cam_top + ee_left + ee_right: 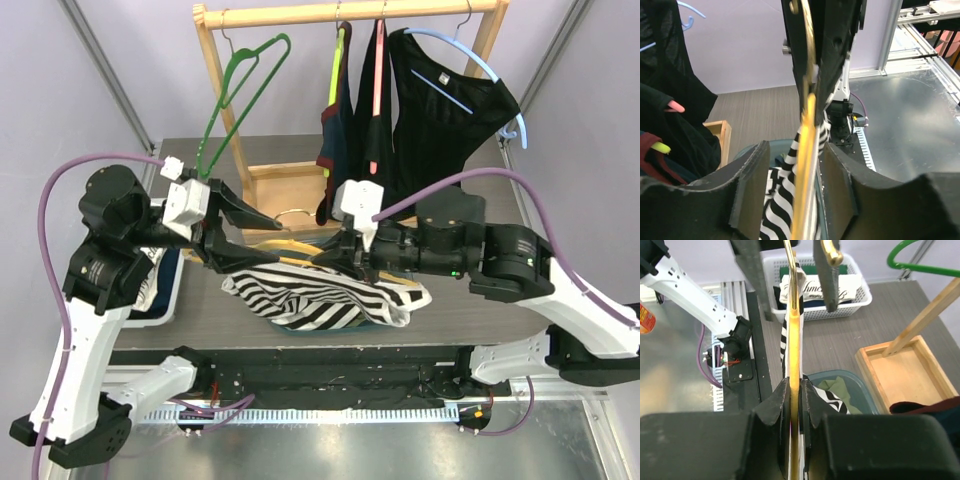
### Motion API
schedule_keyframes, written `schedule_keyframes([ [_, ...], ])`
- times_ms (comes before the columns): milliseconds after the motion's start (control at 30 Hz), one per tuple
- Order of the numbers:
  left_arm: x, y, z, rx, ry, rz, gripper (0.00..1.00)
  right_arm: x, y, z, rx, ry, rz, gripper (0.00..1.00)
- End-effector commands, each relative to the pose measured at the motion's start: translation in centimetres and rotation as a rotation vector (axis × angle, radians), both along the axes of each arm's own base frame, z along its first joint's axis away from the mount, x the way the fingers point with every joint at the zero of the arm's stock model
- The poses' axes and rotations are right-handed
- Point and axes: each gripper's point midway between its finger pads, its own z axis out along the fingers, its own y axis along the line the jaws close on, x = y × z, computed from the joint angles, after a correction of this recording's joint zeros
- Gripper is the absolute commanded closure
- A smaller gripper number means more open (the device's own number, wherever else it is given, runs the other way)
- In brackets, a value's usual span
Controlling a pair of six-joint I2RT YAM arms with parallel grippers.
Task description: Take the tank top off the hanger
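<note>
**A:** status on your grippers?

**B:** my right gripper (794, 401) is clamped on the bar of the wooden hanger (793, 335), pads flush on both sides. My left gripper (795, 152) stands apart, fingers (752, 175) straddling the same bar with a gap on each side; it holds nothing.

**A:** and the top?

**B:** the striped tank top (315, 297) is on the hanger, bunched and drooping under the bar between my two grippers, above the teal bin (388, 321); I judge neither strap is off yet.

**A:** what goes wrong from here?

**B:** main one is that my left closes on wood, not cloth. The bar sits dead centre between the fingers and the stripes lie tight against it; then both arms pull on the hanger and nothing comes off.

**A:** second?

**B:** the right hold is one narrow pinch on a thin bar, so any sideways tug on the fabric could pivot the hanger in the pads or slide it out. Hanger and top would drop together.

**A:** snags?

**B:** two. A strap could hang up on the hanger's end if I pull along the bar rather than off it; that stretches the knit. And the gold hook (832, 251) sits just beside my left finger — a twist could catch it.

**A:** is cloth trapped under the right pads?

**B:** can't tell; stripes run right up to them.
</note>
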Motion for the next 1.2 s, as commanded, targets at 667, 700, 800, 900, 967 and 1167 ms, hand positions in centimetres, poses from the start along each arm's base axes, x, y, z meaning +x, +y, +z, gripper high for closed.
schedule_keyframes([
  [667, -1.4, -0.2, 1.8, -0.030, -0.008, -0.087, 1.00, -0.1, 0.6, 4.9, 0.139, -0.031, 0.014, 0.93],
  [700, -1.4, -0.2, 1.9, -0.031, -0.010, -0.084, 1.00, 0.5, 0.4, 4.9, 0.141, -0.035, -0.024, 0.90],
  [800, -0.9, -0.1, 2.4, -0.039, -0.033, -0.052, 1.00, 4.2, -1.3, 4.2, 0.141, -0.051, -0.260, 0.64],
  [900, -0.2, 0.1, 2.9, -0.053, -0.099, 0.006, 1.00, 8.4, -5.7, 4.5, 0.217, -0.050, -0.609, 0.48],
  [967, 1.0, 0.1, 2.9, -0.057, -0.123, 0.066, 1.00, 10.2, -10.0, 4.7, 0.262, -0.054, -0.835, 0.42],
  [1167, 2.2, 0.1, 2.3, -0.043, -0.132, 0.112, 1.00, 8.1, -18.4, 4.4, 0.500, 0.071, -0.926, 0.31],
])
